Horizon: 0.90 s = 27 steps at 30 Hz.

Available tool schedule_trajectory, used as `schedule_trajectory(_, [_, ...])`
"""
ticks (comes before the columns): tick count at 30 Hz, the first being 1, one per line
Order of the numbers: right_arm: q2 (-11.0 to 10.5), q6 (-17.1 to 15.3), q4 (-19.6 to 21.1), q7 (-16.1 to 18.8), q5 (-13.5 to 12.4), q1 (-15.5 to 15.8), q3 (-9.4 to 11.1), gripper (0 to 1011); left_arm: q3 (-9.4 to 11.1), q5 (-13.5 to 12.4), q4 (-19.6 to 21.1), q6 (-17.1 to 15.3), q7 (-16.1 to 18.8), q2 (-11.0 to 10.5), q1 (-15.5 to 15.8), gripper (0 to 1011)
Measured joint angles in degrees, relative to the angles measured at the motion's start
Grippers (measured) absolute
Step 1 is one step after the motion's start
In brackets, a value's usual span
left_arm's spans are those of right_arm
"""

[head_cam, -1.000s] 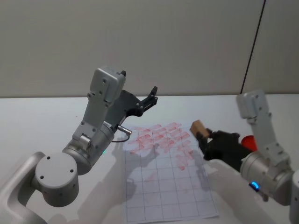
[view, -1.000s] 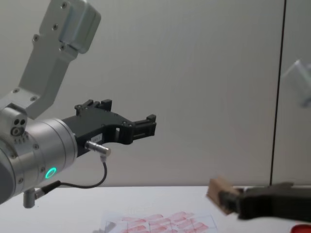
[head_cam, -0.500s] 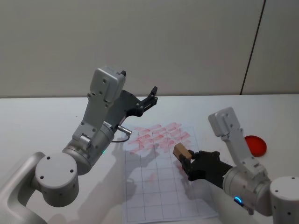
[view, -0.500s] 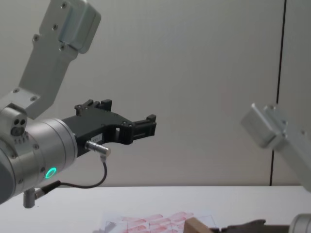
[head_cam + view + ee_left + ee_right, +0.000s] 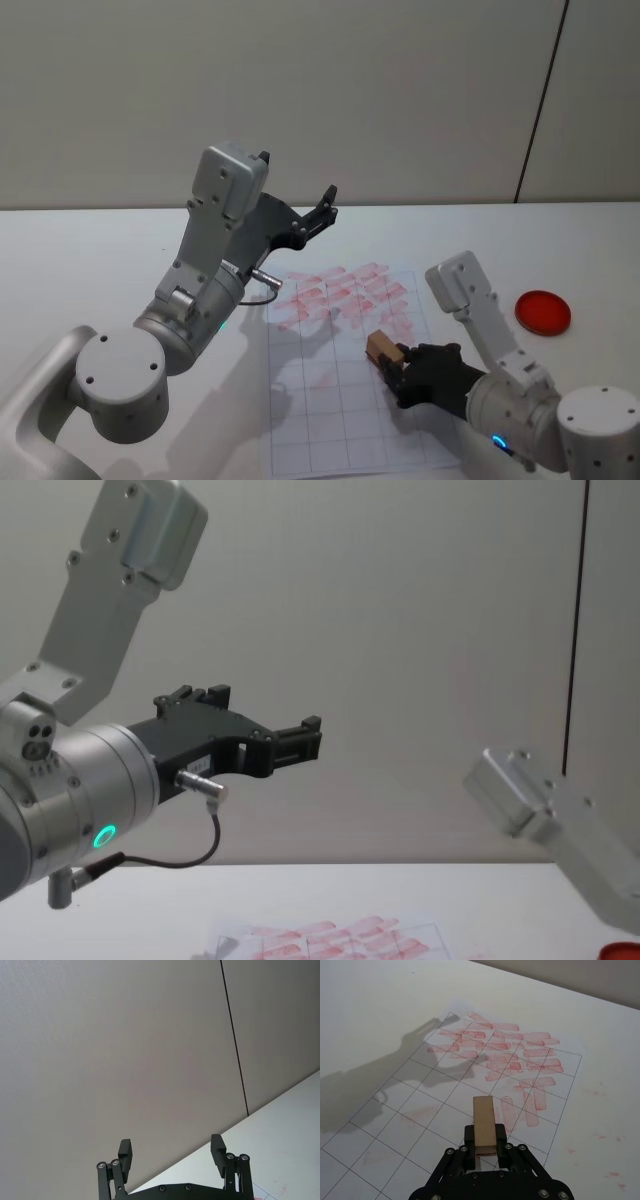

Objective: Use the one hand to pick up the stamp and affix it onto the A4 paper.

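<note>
My right gripper (image 5: 392, 363) is shut on the stamp (image 5: 383, 349), a small tan wooden block (image 5: 485, 1125) clamped between the black fingers. It hovers over the middle of the A4 paper (image 5: 345, 390), a white gridded sheet (image 5: 445, 1105) with pinkish-red prints across its far rows; whether the stamp touches the sheet I cannot tell. The far edge of the A4 paper (image 5: 335, 938) lies on the table. My left gripper (image 5: 322, 212) is raised high above the paper's far left corner, open and empty (image 5: 172, 1152), parked (image 5: 300, 735).
A red round ink pad (image 5: 543, 311) lies on the white table (image 5: 90, 260) to the right of the paper. The left arm's body (image 5: 200, 280) stands beside the paper's left edge. A grey wall rises behind the table.
My right gripper carried the stamp from the paper's right edge leftward and down, over the middle of the sheet. The ink pad came into full view. The left arm stayed still.
</note>
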<state>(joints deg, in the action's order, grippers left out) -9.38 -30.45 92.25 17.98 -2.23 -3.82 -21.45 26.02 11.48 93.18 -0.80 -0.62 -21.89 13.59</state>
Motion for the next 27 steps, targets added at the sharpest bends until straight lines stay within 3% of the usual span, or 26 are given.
schedule_trajectory(27, [0.95, -0.92, -4.25, 1.93, 0.07, -1.59, -0.35, 222, 0.00, 0.00, 0.00, 0.00, 0.00, 0.00, 0.00, 1001])
